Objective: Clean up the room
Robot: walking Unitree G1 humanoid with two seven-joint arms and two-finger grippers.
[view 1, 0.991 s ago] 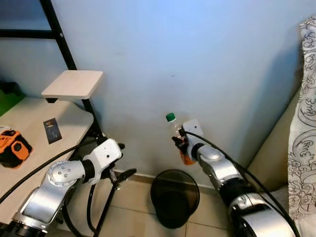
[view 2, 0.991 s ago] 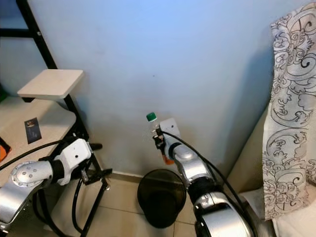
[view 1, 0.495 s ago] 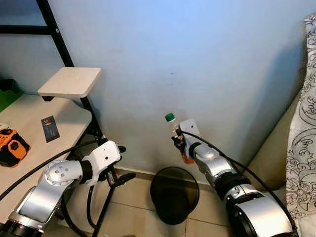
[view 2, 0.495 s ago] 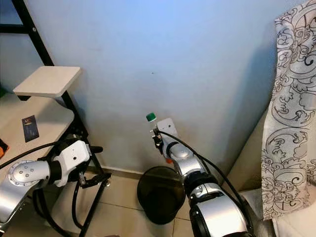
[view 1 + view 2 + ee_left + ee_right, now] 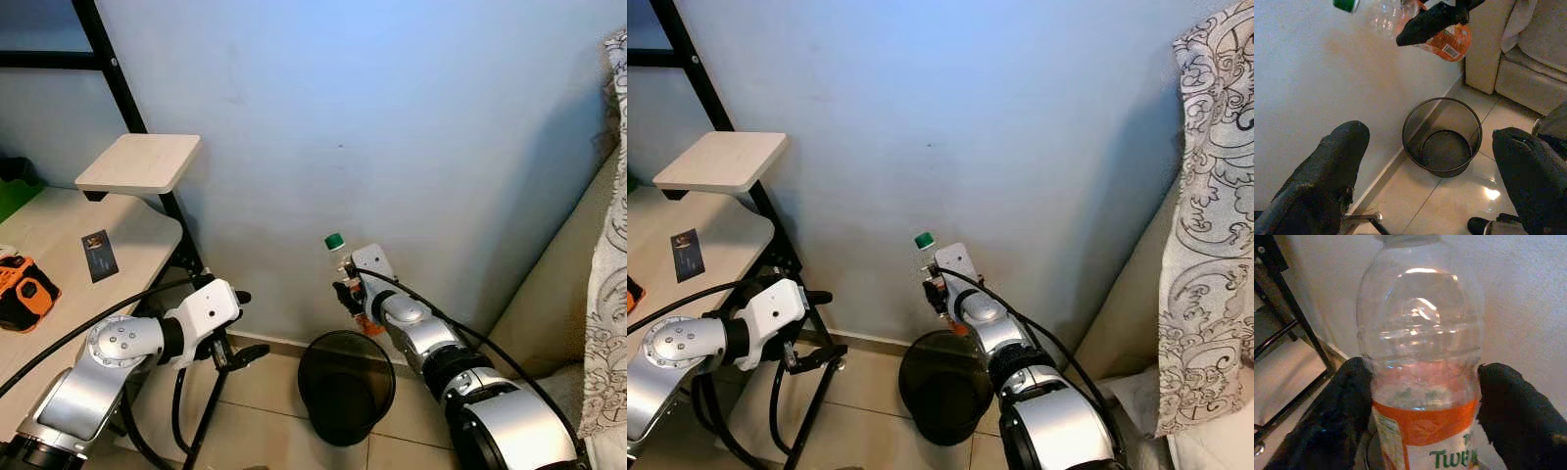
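Observation:
My right gripper (image 5: pixel 349 294) is shut on a clear plastic bottle (image 5: pixel 345 277) with a green cap and an orange label, held upright close to the pale blue wall. The bottle (image 5: pixel 1420 367) sits between the two black fingers (image 5: pixel 1344 411) in the right wrist view. Below it on the tiled floor stands a black mesh wastebasket (image 5: pixel 346 390), with the bottle hanging above its rear rim. My left gripper (image 5: pixel 238 351) is open, low beside the desk frame, and its wrist view looks past its fingertips (image 5: pixel 1332 166) at the wastebasket (image 5: pixel 1442 137) and the bottle (image 5: pixel 1440 36).
A light wooden desk (image 5: pixel 59 264) with a small raised shelf (image 5: pixel 140 162) stands at the left, on black legs. An orange tool (image 5: pixel 24 292) and a dark card (image 5: pixel 98 255) lie on it. A beige sofa (image 5: pixel 558 294) with patterned fabric (image 5: pixel 1215 225) fills the right.
The right gripper has brought the bottle slightly down and to the left, closer over the wastebasket. The left arm has barely moved.

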